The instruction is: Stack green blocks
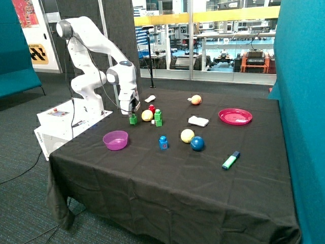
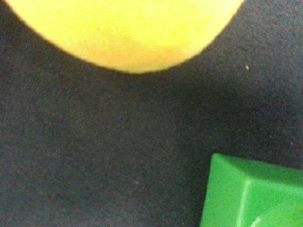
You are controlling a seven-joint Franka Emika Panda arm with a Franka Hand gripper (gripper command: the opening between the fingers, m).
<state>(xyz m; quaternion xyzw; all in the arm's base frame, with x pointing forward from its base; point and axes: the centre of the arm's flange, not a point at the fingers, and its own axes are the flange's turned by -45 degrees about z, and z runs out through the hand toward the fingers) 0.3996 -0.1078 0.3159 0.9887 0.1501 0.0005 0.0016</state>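
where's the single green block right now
In the outside view the single green block sits on the black tablecloth directly under the gripper, beside the yellow ball, with the stacked green blocks beyond the ball.

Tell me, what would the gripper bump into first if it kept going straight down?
Probably the single green block right below the gripper, or the black tablecloth beside it; depth is unclear.

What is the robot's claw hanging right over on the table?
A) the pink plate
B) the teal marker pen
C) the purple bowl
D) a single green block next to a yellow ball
D: in the outside view the gripper sits just above a lone green block beside a yellow ball, and the wrist view shows that same block and ball close up.
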